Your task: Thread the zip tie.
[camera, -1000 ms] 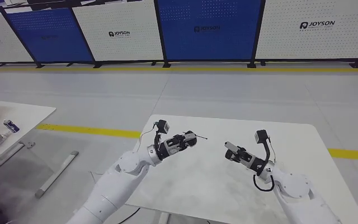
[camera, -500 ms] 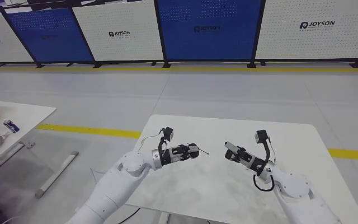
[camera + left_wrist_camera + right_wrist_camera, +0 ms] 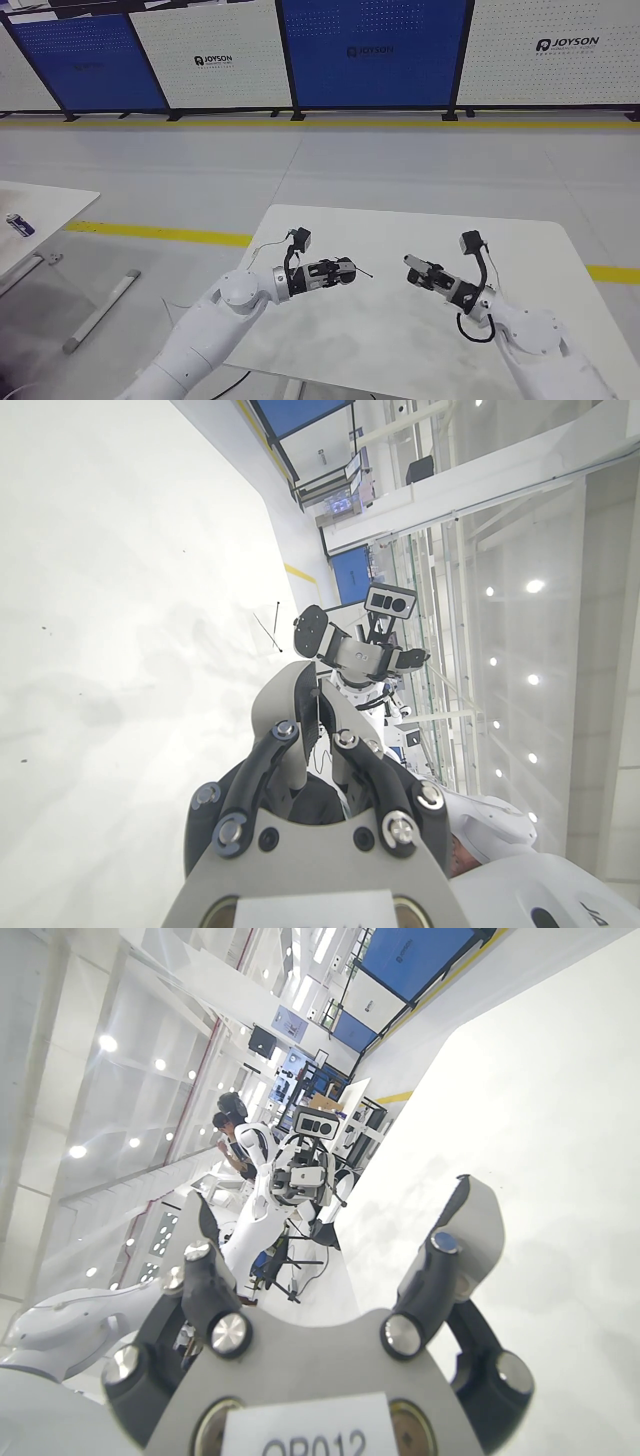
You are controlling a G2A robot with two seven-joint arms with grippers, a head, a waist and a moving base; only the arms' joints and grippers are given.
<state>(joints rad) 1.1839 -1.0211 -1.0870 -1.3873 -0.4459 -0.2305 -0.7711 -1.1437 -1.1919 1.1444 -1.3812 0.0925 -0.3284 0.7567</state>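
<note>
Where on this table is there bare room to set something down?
The far strip of the table beyond both grippers is bare, as is the right side past the right gripper. The tight spot is the gap between it and the left gripper holding the zip tie.

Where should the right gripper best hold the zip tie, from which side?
Grip the zip tie probably at its free end, which sticks out of the shut left gripper toward the right gripper. Come from that side, closing across the strand; the rest is pinched.
</note>
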